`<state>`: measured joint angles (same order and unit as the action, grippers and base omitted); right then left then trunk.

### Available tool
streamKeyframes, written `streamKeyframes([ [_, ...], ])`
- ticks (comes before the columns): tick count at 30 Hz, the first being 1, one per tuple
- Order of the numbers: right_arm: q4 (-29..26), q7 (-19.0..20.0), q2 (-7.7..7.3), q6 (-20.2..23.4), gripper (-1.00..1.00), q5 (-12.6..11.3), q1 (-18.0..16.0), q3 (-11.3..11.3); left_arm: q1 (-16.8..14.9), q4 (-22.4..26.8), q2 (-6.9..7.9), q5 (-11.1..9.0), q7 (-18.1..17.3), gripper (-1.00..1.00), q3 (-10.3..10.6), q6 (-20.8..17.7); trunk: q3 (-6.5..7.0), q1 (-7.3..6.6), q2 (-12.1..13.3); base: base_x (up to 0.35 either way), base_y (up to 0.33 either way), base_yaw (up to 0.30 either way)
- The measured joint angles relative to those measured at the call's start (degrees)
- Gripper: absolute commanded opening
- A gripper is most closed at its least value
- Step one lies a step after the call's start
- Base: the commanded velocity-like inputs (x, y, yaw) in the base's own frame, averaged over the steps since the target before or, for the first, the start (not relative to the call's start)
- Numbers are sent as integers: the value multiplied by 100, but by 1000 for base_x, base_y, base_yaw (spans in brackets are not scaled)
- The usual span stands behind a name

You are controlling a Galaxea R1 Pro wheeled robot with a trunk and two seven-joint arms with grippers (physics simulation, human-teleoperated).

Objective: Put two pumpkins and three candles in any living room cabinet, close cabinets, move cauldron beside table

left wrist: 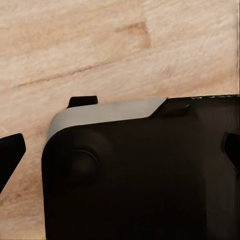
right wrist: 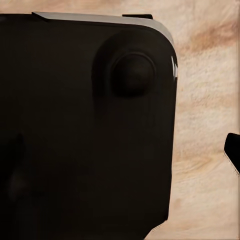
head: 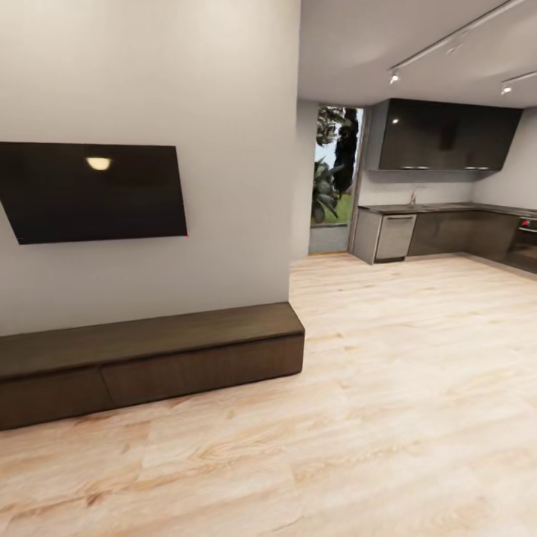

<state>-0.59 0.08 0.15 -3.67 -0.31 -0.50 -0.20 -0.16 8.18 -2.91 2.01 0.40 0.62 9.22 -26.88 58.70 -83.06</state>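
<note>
Dark brown wooden cabinet [head: 149, 358] at eight o'clock looks heavy, handleless drawers need edge grips; hand openings cannot be told.

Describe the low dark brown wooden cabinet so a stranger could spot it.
Find the black wall-mounted television on the white wall. Directly below, on the pale wood floor, sits the long low dark brown wooden cabinet. Unlike the glossy grey kitchen cupboards, it has two wide handleless drawers, both shut.
</note>
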Motion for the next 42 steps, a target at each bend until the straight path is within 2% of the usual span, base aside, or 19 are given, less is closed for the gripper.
streamKeyframes([
  [4,15,0,2,-5,100,-6,0,1,0,-44,-65,-12,0,100,-6,21,0,0,0,329,0,8],
  [13,59,0,11,-118,100,-22,0,4,6,-157,-102,-27,-1,100,-20,268,0,0,0,329,-81,2],
  [19,63,0,9,-123,100,-39,-1,4,7,-186,-108,-31,0,100,-17,424,0,0,0,314,-139,155],
  [28,63,0,24,-103,100,-55,0,4,8,-195,-114,-25,-4,100,-12,453,0,1,0,271,-200,80],
  [31,63,-5,107,-94,100,-49,0,7,8,-195,-114,-25,-6,100,-12,459,-3,1,0,266,-206,2],
  [42,63,-5,114,-122,100,-64,0,4,8,-195,-109,-25,-2,100,-12,461,-14,1,0,265,-205,0],
])
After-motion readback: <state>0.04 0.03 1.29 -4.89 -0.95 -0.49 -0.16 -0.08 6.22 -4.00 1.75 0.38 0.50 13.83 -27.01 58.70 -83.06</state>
